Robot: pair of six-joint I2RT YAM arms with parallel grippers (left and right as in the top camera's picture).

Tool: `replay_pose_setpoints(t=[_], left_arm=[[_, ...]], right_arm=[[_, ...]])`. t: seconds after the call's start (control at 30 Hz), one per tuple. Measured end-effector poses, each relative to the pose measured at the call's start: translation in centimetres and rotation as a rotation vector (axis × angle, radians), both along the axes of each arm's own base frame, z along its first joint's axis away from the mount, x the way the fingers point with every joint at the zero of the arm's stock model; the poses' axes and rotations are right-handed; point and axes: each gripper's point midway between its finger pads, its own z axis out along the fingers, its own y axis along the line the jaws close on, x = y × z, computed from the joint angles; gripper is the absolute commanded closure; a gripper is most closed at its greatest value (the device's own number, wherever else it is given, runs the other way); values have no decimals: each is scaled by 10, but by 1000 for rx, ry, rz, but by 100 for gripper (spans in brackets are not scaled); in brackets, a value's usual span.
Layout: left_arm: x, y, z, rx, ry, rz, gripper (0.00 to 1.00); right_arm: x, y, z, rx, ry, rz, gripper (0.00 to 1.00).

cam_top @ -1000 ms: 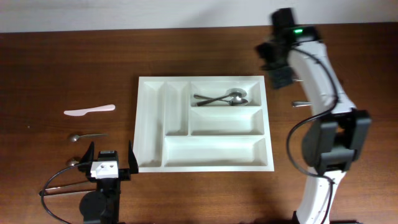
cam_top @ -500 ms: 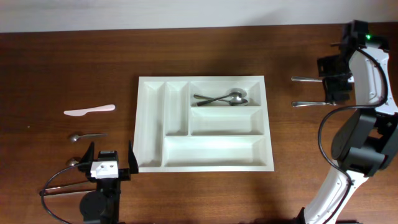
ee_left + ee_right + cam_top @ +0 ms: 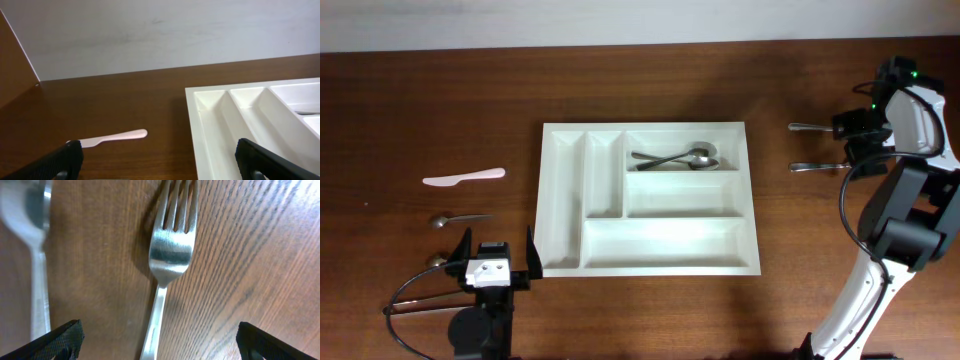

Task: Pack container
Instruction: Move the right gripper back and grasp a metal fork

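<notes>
A dark brown wooden surface (image 3: 420,100) runs up to a plain pale wall (image 3: 620,20) at the far edge. The white cutlery tray (image 3: 660,240) lies flat in the middle of the surface, and its upper right compartment holds two metal spoons (image 3: 675,158) lying across each other; the other compartments are bare.

To the left of the tray, well apart from it, a pale plastic knife (image 3: 463,178) lies on the wood, with a small spoon (image 3: 458,218) just nearer. The left gripper (image 3: 496,255) is held well above the surface at the near left corner of the tray, its fingers spread apart and holding nothing.

On the right side two forks (image 3: 807,127) lie side by side on the wood, handles pointing toward the tray. The right gripper (image 3: 160,337) hangs over them with its fingers wide apart. In its wrist view one fork lies flat between the fingers, untouched, and a blurred second utensil (image 3: 37,255) lies beside it.
</notes>
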Motion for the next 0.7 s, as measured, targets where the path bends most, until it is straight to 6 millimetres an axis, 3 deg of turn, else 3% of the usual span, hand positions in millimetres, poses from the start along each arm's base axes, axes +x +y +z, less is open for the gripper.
replay_pose_setpoints(t=[0.37, 0.7], left_arm=[[0, 0, 0, 0, 0, 0, 1], [0, 0, 0, 0, 0, 0, 1]], right_arm=[[-5, 3, -27, 30, 55, 8, 1], [-4, 4, -35, 35, 60, 8, 1]])
